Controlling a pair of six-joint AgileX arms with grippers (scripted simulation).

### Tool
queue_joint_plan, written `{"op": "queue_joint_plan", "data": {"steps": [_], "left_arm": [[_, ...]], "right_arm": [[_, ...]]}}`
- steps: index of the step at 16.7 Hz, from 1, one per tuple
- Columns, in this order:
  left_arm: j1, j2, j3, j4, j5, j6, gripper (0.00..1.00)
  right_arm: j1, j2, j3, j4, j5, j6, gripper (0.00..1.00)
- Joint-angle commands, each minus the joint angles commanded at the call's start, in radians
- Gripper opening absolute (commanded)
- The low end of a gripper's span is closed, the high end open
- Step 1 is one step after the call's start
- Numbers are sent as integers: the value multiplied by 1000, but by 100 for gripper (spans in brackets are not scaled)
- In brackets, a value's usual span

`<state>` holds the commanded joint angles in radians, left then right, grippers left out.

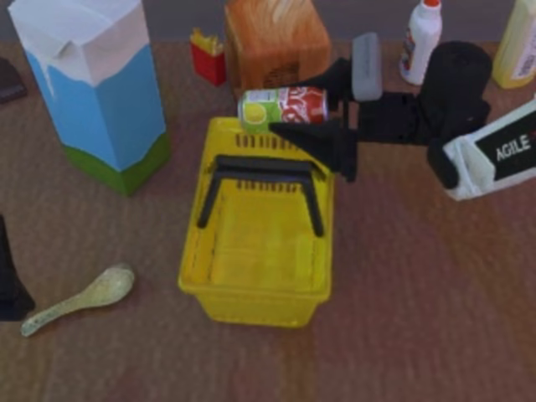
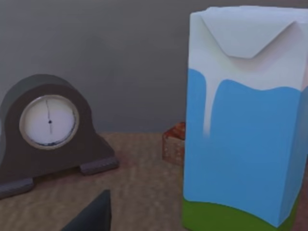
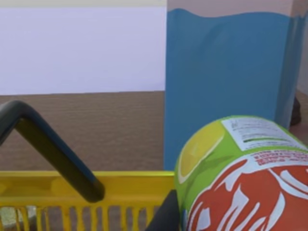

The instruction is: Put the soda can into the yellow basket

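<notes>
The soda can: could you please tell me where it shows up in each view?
Top view: the soda can lies sideways in the right tool, over the yellow basket's far rim.
Left wrist view: not in it.
Right wrist view: lower right, close up, above the basket rim.
Shared landmark: the blue and white carton.

A brown, woven-looking table (image 1: pixel 435 318) meets a plain grey wall (image 2: pixel 120 57) along its far edge.
</notes>
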<state>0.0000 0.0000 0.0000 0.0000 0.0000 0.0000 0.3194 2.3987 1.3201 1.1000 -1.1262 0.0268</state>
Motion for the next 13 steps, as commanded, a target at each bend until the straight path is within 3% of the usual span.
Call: {"op": "queue_joint_plan", "data": {"steps": [10, 13], "left_arm": [[0, 0, 0, 0, 0, 0, 100], [0, 0, 0, 0, 0, 0, 100]], "right_arm": [[0, 0, 0, 0, 0, 0, 98], [0, 0, 0, 0, 0, 0, 100]]}}
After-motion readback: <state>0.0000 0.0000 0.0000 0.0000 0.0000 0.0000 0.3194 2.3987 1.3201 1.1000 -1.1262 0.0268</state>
